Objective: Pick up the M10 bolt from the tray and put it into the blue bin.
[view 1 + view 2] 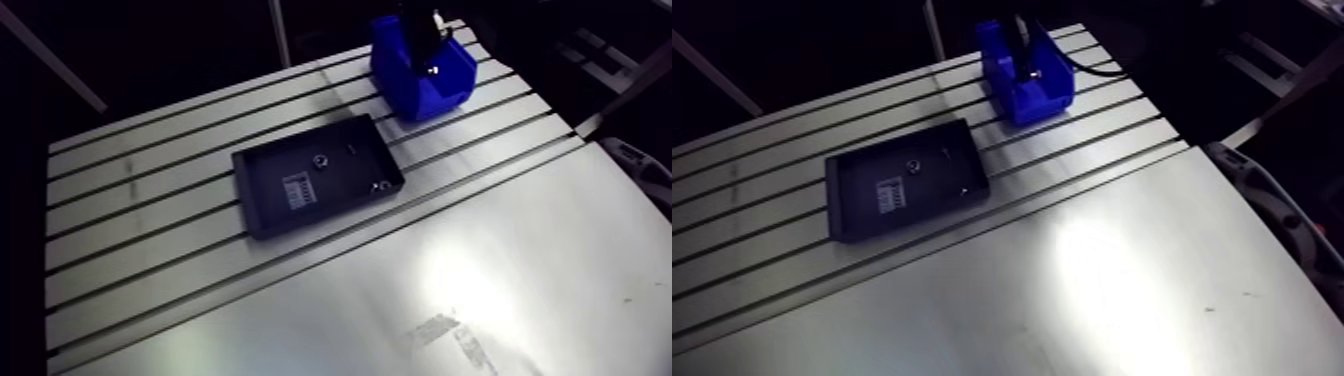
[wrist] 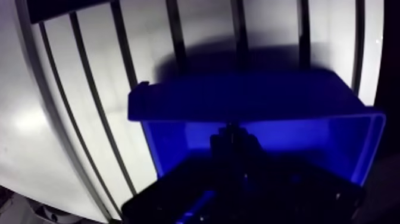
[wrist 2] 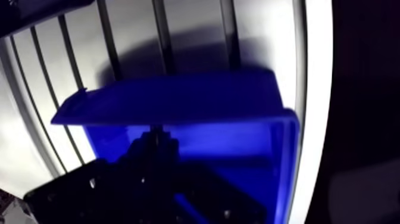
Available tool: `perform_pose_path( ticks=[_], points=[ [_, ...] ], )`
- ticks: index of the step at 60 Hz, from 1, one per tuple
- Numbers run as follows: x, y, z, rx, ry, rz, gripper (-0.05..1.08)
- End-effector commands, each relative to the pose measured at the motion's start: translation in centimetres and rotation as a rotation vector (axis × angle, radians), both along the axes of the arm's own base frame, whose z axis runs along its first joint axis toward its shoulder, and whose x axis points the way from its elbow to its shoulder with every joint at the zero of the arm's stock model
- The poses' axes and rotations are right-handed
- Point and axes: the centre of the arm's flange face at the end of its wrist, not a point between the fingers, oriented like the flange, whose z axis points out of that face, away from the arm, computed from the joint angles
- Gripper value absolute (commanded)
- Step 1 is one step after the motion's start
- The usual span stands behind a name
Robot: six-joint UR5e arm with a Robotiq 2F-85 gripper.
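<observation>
Pincer point(image 2: 232, 148) hangs right over the blue bin point(image 2: 178, 101), looking pinched on a dark stub I take for the bolt point(image 2: 230, 131), which points down at the bin floor straight below.

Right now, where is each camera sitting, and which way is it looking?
Arm view: rides on the arm's upper link, looking down across the slotted table at the black tray and the blue bin; the gripper hangs from the top edge, at the bin.
Wrist view: sits on the wrist, looking down past the gripper into the blue bin; the gripper shows dark in front.
Shared: both show the bin, the table and the gripper at the bin.
</observation>
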Motion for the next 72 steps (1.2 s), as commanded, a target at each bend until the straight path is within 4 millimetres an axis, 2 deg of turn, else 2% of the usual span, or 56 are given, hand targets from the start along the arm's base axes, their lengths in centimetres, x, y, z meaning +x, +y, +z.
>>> perform_pose_path(
  ticks=[1, 18, 25, 26, 27, 28, 29, 30, 31, 32, 33, 35, 36, 37, 39, 48, 51, 57, 61, 70, 72],
  points=[
    [-0.1, 0.3, -0.3, 0.001, 0.0, -0.006, 1.06],
    [-0.4, 0.2, -0.8, 0.019, 0.042, -0.005, 1.03],
    [-0.4, 0.1, -0.9, 0.018, 0.043, -0.009, 0.99],
    [-0.4, 0.1, -0.9, 0.018, 0.043, -0.008, 0.93],
    [-0.4, 0.1, -0.9, 0.018, 0.043, -0.008, 0.93],
    [-0.4, 0.1, -0.9, 0.019, 0.042, -0.006, 0.85],
    [-0.4, 0.1, -0.9, 0.019, 0.042, -0.006, 0.85],
    [-0.4, 0.0, -0.9, 0.019, 0.043, -0.007, 0.7],
    [-0.4, 0.0, -0.9, 0.019, 0.043, -0.007, 0.7],
    [-0.5, 0.0, -0.8, 0.018, 0.05, -0.011, 0.5],
    [-0.5, 0.0, -0.8, 0.018, 0.05, -0.011, 0.5],
    [-0.7, 0.1, -0.6, 0.027, 0.071, -0.031, 0.18],
    [-0.7, 0.1, -0.6, 0.027, 0.071, -0.031, 0.18],
    [-0.7, 0.0, -0.6, 0.033, 0.077, -0.041, 0.05],
    [-0.7, 0.0, -0.6, 0.034, 0.081, -0.042, 0.01],
    [-0.6, -0.3, 0.2, 0.033, 0.086, -0.037, 0.01],
    [-0.3, -0.5, 1.1, 0.033, 0.096, -0.033, 0.01],
    [-0.1, -0.6, 1.7, 0.034, 0.103, -0.033, 0.01],
    [0.0, -0.8, 3.2, 0.035, 0.123, -0.032, 0.01],
    [0.2, -1.1, 5.1, 0.036, 0.139, -0.031, 0.01],
    [0.5, -1.3, 6.2, 0.039, 0.142, -0.029, 0.01]
  ],
)
